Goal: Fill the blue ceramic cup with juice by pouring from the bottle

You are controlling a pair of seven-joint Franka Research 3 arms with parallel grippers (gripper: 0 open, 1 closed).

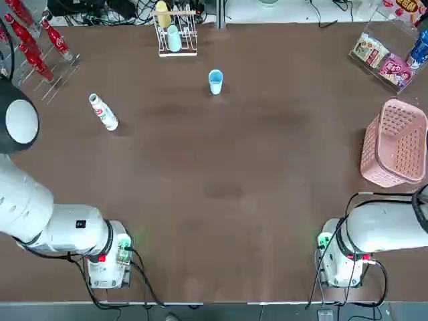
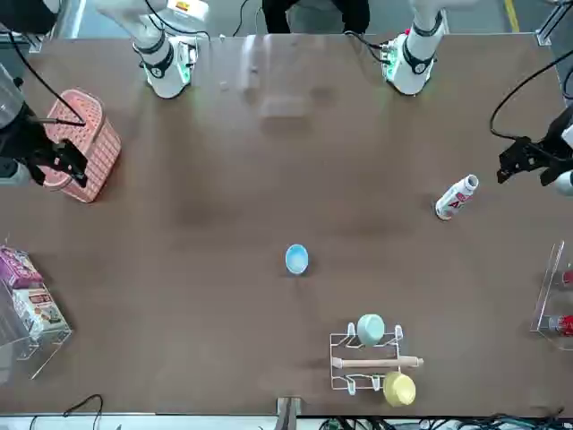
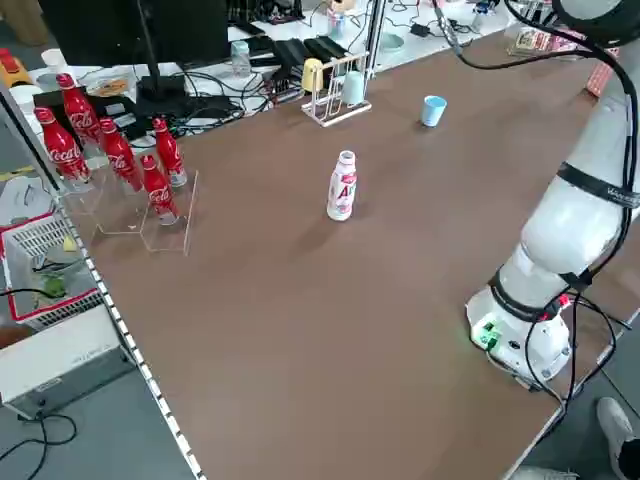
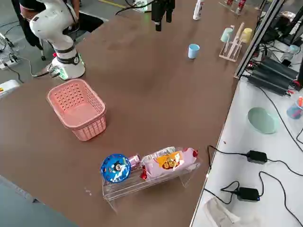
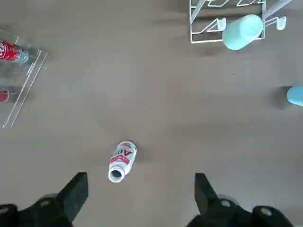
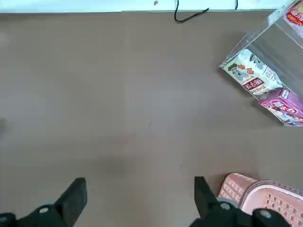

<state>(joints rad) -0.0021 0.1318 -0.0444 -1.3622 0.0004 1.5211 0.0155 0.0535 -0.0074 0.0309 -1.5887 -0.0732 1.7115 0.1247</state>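
Left gripper (image 5: 141, 176): fingers spread, nothing between them; raised, well left of the white rack (image 1: 177, 33), on its robot side; right gripper (image 6: 141, 178) also spread and empty, parked well right of the rack, robot side; white bottle (image 1: 103, 112) upright, uncapped, left of the rack and robotward; light-blue cup (image 1: 215, 81) upright, just right of the rack and robotward; mint cup (image 1: 174, 39) on the rack itself.
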